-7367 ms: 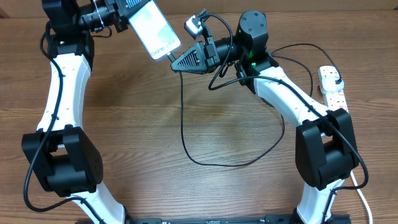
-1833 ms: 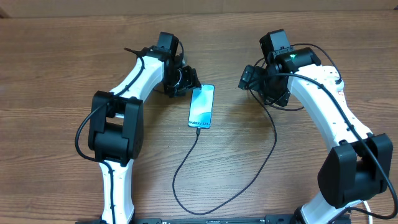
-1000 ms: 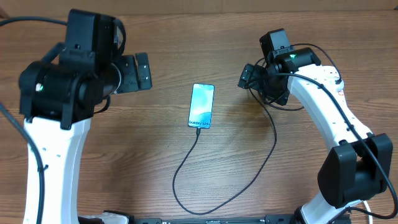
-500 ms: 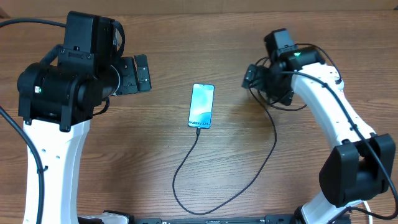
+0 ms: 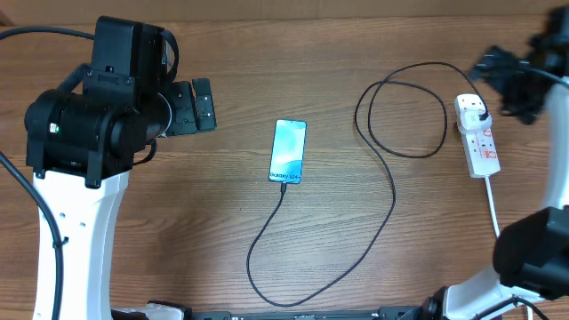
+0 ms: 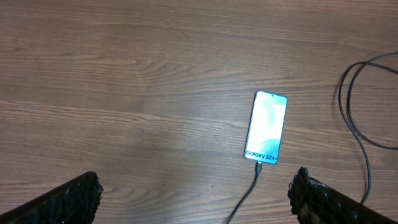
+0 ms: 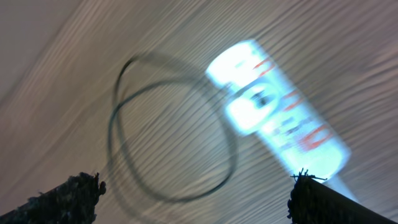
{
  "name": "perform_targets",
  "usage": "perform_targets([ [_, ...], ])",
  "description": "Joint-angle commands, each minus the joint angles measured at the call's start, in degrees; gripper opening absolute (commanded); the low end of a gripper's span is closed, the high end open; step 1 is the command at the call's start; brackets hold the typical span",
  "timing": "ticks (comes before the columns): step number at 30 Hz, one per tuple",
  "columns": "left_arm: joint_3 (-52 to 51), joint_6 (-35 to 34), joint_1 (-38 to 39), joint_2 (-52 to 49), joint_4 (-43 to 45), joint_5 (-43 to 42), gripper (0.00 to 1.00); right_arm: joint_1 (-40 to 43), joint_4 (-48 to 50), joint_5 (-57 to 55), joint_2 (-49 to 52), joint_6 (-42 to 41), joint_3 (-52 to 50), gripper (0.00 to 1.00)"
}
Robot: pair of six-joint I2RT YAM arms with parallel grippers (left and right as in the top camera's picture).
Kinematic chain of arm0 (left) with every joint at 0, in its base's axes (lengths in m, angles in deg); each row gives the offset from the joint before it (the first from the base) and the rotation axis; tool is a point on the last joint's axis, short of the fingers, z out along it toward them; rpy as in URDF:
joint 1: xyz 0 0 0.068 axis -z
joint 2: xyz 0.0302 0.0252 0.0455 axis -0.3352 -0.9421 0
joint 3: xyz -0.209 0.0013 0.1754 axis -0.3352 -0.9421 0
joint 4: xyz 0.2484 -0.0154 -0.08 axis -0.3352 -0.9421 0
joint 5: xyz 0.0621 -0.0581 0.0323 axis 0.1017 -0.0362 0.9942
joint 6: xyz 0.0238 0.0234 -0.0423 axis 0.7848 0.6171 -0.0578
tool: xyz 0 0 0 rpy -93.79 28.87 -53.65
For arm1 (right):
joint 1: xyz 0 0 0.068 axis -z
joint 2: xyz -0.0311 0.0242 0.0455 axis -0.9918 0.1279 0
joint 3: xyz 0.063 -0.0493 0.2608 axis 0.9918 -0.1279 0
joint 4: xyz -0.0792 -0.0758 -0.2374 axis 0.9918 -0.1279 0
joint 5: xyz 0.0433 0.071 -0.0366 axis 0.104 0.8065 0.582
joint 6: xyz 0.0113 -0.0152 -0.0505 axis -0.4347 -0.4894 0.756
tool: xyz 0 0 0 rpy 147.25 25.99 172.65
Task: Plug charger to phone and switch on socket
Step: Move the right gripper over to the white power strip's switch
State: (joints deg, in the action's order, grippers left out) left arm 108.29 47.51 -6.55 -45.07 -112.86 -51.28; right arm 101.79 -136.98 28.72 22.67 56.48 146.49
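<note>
Plainly the danger sits at the socket (image 5: 477, 135): the right gripper (image 7: 196, 186) hangs above it with fingers spread wide and its view smeared, so a careless push at the small red switches could shove the white strip sideways. It could also snag the loop of the charger (image 5: 395, 197) lying just beside it and tug the tip out of the phone (image 5: 288, 151). That phone lies flat mid-table, screen up and glowing pale blue, with the thin black cable entering its bottom edge, while the left gripper (image 6: 196, 193) hovers well apart, spread and empty.
</note>
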Motion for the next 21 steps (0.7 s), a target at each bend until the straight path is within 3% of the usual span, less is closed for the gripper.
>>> perform_targets([
  [1, -0.2, 1.05, 0.11, -0.2, 0.04, 1.14, 1.0, 4.81, 2.14, 1.22, 0.59, 5.95, 0.81, 1.0],
  [9, -0.2, 1.05, 0.11, -0.2, 0.04, 1.16, 1.0, 8.7, 6.88, 4.55, 4.7, 14.23, -2.19, 1.0],
  [21, -0.2, 1.05, 0.11, -0.2, 0.04, 1.14, 1.0, 8.61, 8.15, 5.88, 14.05, 14.51, -2.8, 0.89],
])
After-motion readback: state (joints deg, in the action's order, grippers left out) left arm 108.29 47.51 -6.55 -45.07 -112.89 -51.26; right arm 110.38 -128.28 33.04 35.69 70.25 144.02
